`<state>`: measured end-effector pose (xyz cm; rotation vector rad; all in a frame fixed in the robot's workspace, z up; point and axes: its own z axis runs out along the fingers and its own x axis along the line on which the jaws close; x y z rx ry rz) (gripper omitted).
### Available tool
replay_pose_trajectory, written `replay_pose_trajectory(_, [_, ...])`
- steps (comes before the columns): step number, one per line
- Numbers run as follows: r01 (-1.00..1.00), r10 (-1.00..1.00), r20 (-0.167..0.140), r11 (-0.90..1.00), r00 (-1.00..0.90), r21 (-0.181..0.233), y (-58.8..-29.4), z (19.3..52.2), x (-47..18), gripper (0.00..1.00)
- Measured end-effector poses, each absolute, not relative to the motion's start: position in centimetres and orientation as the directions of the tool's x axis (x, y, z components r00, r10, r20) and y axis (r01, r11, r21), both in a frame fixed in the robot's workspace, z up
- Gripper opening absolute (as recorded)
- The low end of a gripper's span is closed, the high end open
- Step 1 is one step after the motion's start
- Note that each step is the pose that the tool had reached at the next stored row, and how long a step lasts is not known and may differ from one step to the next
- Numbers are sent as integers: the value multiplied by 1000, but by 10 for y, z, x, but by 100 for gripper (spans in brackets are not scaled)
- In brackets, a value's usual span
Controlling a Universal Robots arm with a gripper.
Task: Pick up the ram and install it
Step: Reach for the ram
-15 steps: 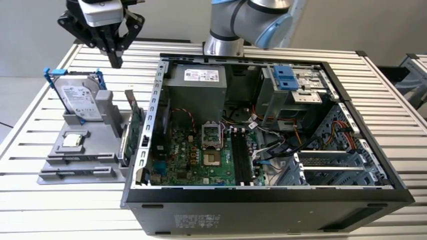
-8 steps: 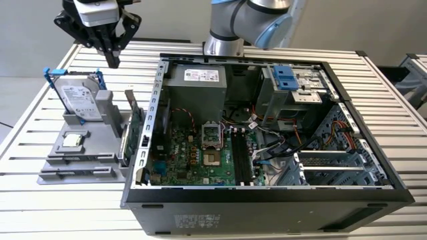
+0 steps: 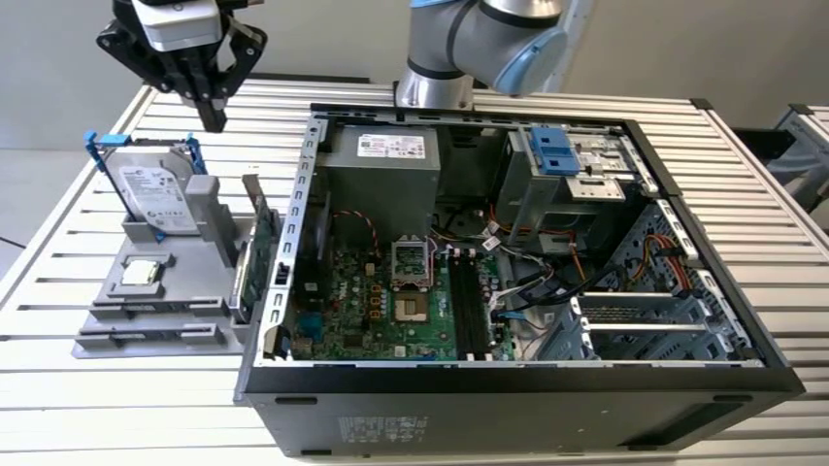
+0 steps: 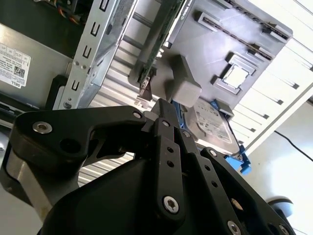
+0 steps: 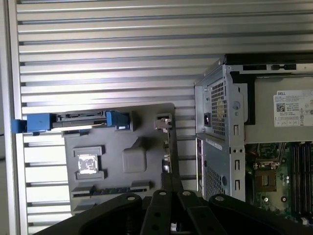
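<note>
On the slatted table (image 3: 78, 194), beside the open computer case (image 3: 518, 377), a grey holder (image 3: 182, 291) carries a hard drive (image 3: 155, 194), a large card (image 3: 263, 243) and a processor chip (image 3: 140, 274). The first wrist view shows the ram (image 5: 111, 189) lying in the holder's edge slot. The gripper (image 3: 212, 118) hangs above the holder, fingers closed together, holding nothing.
</note>
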<state>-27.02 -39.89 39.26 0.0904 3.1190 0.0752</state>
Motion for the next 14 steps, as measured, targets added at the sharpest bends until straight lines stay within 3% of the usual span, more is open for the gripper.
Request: replay_pose_trajectory(14, [57,58,-19,997,-998,49,-399,393,-283,0])
